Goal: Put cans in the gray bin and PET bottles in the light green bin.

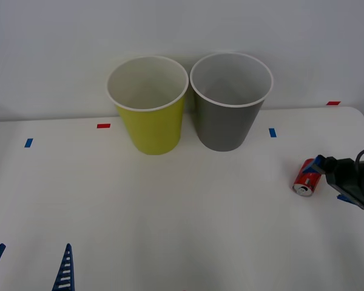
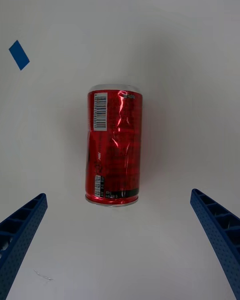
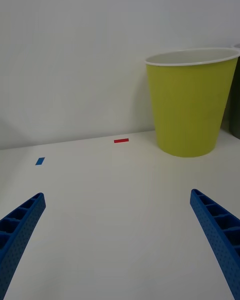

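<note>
Can (image 1: 307, 177): you see it lying on its side on the white worktop (image 1: 170, 218) at the right of the front view, red with a silver top, white print and a barcode, its wall slightly dented. It is not yet gripped, so the sorting has, by the look of it, not begun; both bins look empty as far as their insides show. No PET bottle is on view.

Right gripper (image 2: 120, 245): your fingers stand wide apart, holding nothing, with the can lying ahead between their lines in the wrist view. In the front view the gripper sits just beside the can at the right edge.

Gray bin (image 1: 230, 100): upright at upper centre right, well apart from the can. Green bin (image 1: 148, 104): just left of it.

Left gripper (image 1: 30, 267): parked at lower left, fingers open and empty.
</note>
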You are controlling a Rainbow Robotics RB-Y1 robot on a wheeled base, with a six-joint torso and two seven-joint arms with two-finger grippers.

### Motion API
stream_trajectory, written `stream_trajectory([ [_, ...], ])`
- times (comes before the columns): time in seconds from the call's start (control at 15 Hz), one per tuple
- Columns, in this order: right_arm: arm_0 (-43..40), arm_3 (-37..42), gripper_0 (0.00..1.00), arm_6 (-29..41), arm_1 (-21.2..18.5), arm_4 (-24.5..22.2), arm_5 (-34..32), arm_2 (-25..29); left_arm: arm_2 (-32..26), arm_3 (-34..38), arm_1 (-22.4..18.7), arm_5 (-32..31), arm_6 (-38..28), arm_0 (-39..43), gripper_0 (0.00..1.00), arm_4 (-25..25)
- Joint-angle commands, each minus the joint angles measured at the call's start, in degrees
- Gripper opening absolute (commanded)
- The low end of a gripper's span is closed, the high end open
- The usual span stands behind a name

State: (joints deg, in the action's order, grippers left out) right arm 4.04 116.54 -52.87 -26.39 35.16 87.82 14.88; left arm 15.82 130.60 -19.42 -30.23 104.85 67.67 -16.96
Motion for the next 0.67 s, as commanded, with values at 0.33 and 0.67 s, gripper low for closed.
stream_trajectory([
  [0.33,9.76,-9.31,1.00,1.28,-3.23,2.19,8.69,-0.21,0.00,0.00,0.00,0.00,0.00,0.00,1.00,0.00],
  [0.67,13.63,-14.15,1.00,1.72,-6.57,2.19,8.60,-4.78,0.00,0.00,0.00,0.00,0.00,0.00,1.00,0.00],
])
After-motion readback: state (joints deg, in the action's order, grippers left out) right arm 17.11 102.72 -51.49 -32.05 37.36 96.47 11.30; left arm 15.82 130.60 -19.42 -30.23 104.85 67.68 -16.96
